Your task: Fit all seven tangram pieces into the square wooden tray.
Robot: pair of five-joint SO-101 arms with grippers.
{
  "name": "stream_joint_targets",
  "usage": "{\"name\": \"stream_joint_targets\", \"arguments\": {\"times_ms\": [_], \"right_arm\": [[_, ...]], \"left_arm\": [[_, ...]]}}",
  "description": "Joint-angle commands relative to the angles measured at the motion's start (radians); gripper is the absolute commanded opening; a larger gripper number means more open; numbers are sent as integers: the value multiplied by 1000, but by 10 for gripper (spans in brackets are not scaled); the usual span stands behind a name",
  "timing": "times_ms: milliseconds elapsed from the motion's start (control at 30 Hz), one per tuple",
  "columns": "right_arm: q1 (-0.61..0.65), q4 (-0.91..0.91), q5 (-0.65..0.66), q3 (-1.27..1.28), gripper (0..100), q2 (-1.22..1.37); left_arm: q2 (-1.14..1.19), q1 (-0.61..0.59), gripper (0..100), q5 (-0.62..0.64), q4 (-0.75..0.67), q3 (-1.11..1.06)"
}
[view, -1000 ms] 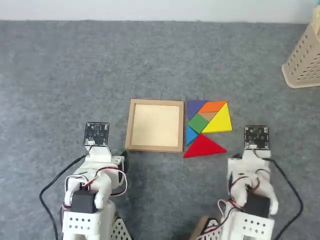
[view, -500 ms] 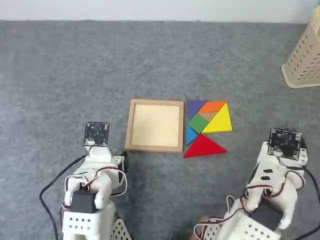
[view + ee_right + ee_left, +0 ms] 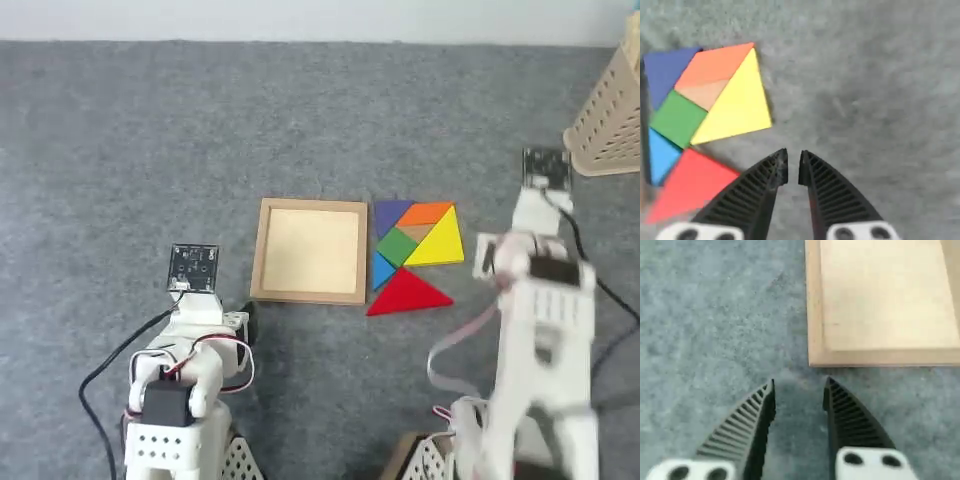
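From above, the grey table [image 3: 150, 130] carries one square wooden tray [image 3: 258, 250] with nothing in it. Just beside its right rim lie seven pieces packed together:
- a purple triangle [image 3: 390, 212]
- an orange parallelogram [image 3: 428, 213]
- a tan triangle [image 3: 412, 232]
- a green square [image 3: 397, 246]
- a yellow triangle [image 3: 441, 243]
- a blue triangle [image 3: 381, 270]
- a red triangle [image 3: 408, 294]

One slatted basket [image 3: 610, 120] stands at the far right edge. There are two arms. The left arm [image 3: 190, 350] is folded near the tray's near left corner, just as it was a second ago. The right arm [image 3: 540, 290], folded low a second ago, has risen and stretched forward, so its wrist is now to the right of the yellow triangle. The tray and pieces have not shifted.

In the left wrist view, the left end effector [image 3: 797, 386] is spread and holds nothing. It is over bare table just short of the tray's corner.

In the right wrist view, the right end effector [image 3: 792, 159] is nearly pressed together, with only a thin slit between the tips, and pinches nothing. It hangs over the table beside the yellow and red triangles.
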State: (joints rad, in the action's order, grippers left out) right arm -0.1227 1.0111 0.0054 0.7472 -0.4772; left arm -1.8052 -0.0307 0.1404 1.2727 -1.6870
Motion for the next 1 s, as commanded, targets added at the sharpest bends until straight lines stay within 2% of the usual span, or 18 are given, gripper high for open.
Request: {"name": "stream_joint_targets", "arguments": {"times_ms": [0, 133, 233, 300, 600, 967], "right_arm": [[97, 64, -89, -215, 74, 166], [249, 68, -84, -319, 90, 295], [346, 61, -106, -347, 173, 355], [367, 58, -141, -370, 225, 395], [321, -24, -330, -387, 252, 527], [179, -50, -333, -387, 252, 611]], "left_arm": [[-20, -6, 152, 8, -6, 2], [-20, -6, 152, 8, -6, 2], [-20, -6, 152, 8, -6, 2], [-20, -6, 152, 8, -6, 2], [-20, -6, 152, 8, -6, 2], [-20, -6, 152, 8, -6, 2]]}}
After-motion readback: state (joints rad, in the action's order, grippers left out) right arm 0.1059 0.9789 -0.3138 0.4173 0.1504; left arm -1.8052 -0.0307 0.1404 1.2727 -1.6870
